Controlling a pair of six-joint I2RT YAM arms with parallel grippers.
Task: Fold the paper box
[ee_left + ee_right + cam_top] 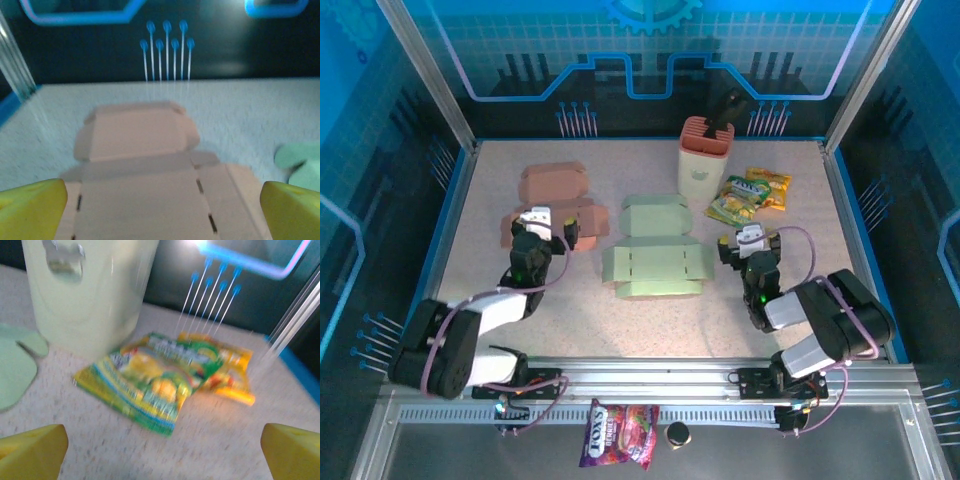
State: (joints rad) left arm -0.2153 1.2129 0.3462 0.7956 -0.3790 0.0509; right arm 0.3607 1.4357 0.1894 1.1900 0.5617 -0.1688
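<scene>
- Pink flat paper box (552,190) lies at the table's (650,320) left, unfolded, flaps spread.
- Left gripper (548,228) sits over the near part of that box, jaws spread wide and holding nothing.
- Left wrist view: yellow fingertips (32,207) sit at the bottom corners, with the pink box (140,165) flat between and beyond them. They don't touch it.
- Green flat paper box (655,250) lies at table centre, between the two arms, also unfolded. Its edge shows in the left wrist view (302,165).
- Right gripper (752,240) is just right of the green box, jaws fully released and empty.
- Right wrist view: fingertips (292,450) are wide apart above bare table, snack packets (155,380) ahead and a pale bin (85,290) behind them.
- Candy bag (618,435) lies on the near rail.
</scene>
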